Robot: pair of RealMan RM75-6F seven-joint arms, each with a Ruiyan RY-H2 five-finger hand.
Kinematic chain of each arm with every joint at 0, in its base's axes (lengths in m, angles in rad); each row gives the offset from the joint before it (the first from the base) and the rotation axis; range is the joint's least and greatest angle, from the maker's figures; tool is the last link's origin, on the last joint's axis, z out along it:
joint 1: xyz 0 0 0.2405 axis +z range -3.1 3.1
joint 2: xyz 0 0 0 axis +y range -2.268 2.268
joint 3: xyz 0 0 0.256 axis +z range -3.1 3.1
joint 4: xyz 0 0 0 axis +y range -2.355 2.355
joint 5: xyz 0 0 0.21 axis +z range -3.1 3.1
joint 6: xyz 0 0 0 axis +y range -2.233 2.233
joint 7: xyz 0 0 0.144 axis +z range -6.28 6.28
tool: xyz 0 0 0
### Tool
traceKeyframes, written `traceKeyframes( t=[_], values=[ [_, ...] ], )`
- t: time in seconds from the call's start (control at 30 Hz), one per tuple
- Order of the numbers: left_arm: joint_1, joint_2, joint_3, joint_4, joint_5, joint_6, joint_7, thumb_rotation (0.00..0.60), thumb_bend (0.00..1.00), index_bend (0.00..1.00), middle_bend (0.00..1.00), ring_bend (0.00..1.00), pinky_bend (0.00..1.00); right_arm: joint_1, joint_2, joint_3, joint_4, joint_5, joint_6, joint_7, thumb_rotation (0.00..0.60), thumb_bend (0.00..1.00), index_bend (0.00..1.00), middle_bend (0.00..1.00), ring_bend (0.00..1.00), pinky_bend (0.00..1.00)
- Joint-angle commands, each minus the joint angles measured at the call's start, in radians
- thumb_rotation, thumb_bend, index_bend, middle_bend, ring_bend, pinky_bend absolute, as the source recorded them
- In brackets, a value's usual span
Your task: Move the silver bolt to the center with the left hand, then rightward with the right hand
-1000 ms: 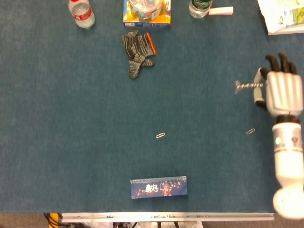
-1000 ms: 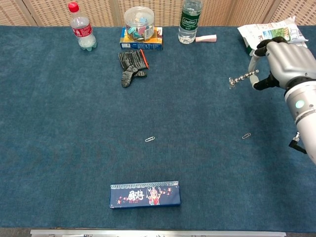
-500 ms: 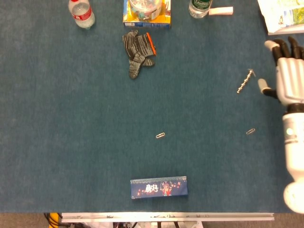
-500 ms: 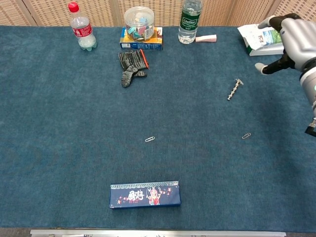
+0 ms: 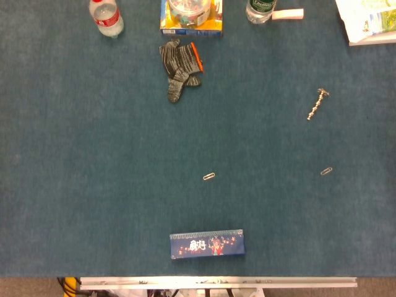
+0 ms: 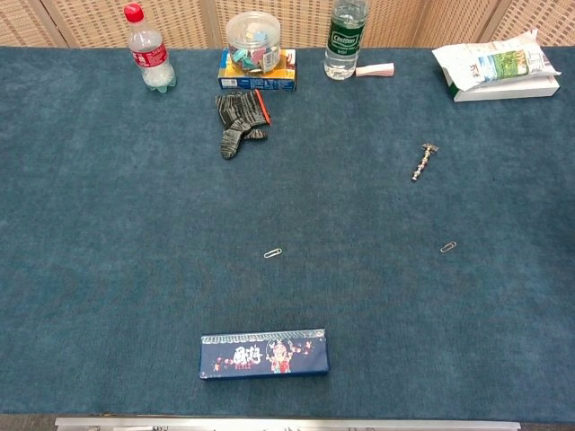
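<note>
Neither hand shows up in the head or chest view right now, so I can't tell if the fingers are spread or curled, and there's no hand to place things against.

The bolt [image 5: 316, 104] is lying flat on the blue tabletop [image 5: 93, 185] over on the right side, tilted on a diagonal with nothing touching it. A paperclip [image 5: 326, 171] sits a bit nearer the front edge from it, and another paperclip [image 5: 209, 176] is around the middle.

Along the back there's a red-capped bottle [image 6: 146, 49], a jar [image 6: 252, 40] on a box [image 6: 258, 79], a green-label bottle [image 6: 345, 38] with a small pink thing [image 6: 375, 69] beside it, and a packet [image 6: 494, 63] in the right corner. A grey glove [image 6: 238, 119] lies just in front of the box. A dark blue case [image 6: 263, 353] sits near the front edge.
</note>
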Motion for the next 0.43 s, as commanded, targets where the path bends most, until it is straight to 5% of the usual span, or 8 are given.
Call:
traceKeyframes(
  t=[0.03, 0.43],
  values=[
    [0.001, 0.005, -0.003, -0.035, 0.006, 0.019, 0.011, 0.600, 0.21, 0.19, 0.00, 0.00, 0.08, -0.086, 0.048, -0.058, 0.062, -0.071, 0.064, 0.129, 0.600, 0.22, 0.34, 0.25, 0.04, 0.14],
    [0.019, 0.023, 0.014, -0.118, 0.037, 0.065, 0.090, 0.600, 0.20, 0.19, 0.00, 0.00, 0.10, -0.192, 0.049, -0.079, 0.155, -0.131, 0.128, 0.299, 0.600, 0.22, 0.36, 0.25, 0.04, 0.14]
  ],
)
